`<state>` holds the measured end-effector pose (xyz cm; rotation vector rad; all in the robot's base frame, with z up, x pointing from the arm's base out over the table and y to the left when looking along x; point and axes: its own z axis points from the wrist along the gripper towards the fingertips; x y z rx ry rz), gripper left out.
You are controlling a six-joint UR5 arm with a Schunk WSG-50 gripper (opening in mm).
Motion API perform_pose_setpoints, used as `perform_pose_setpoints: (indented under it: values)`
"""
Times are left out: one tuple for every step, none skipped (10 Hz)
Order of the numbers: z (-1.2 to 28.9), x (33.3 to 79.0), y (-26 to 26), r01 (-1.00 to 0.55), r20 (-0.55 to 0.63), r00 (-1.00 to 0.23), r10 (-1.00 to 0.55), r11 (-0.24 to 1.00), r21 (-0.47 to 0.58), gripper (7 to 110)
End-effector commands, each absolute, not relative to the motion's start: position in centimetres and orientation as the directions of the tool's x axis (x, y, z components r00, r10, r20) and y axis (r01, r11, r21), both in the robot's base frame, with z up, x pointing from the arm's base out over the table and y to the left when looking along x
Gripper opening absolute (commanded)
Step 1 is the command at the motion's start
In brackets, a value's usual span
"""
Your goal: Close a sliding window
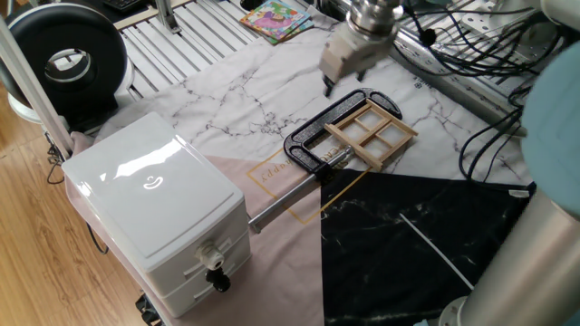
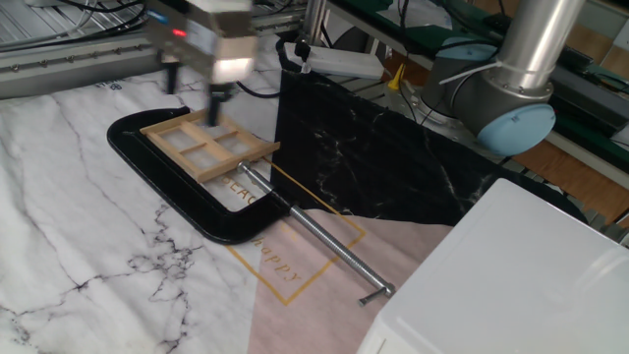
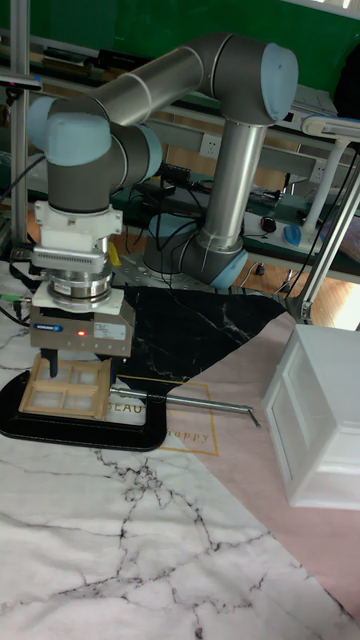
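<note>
1. My claw [image 2: 190, 87] hangs blurred above the sliding window's [image 2: 208, 147] far end, fingers apart, gripping nothing.
2. The tan window lies across a black clamp.
3. A metal rod [image 2: 316, 238] runs toward the white box [image 2: 511, 285].
</note>
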<state>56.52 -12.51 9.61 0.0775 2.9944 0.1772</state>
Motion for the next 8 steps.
perform_pose_setpoints:
  values:
    - [9.6, 59.8, -14.5, 0.02, -0.191, -0.981, 0.045, 0.991, 0.129, 7]
    - [9.4, 60.6, -14.0, -0.021, -0.206, -0.979, 0.007, 0.991, 0.13, 7]
    - [9.5, 61.8, -12.4, -0.024, -0.222, -0.975, 0.012, 0.987, 0.158, 7]
    - [9.4, 62.9, -11.7, -0.006, -0.226, -0.974, 0.028, 0.989, 0.147, 7]
    - [9.4, 63.3, -11.2, 0.015, -0.219, -0.975, 0.045, 0.991, 0.135, 7]
    - [9.5, 63.2, -11.1, 0.021, -0.219, -0.974, 0.05, 0.991, 0.133, 7]
    - [9.6, 62.9, -11.3, 0.024, -0.214, -0.975, 0.052, 0.991, 0.132, 7]
    - [9.6, 62.6, -11.4, 0.023, -0.207, -0.977, 0.049, 0.991, 0.128, 7]
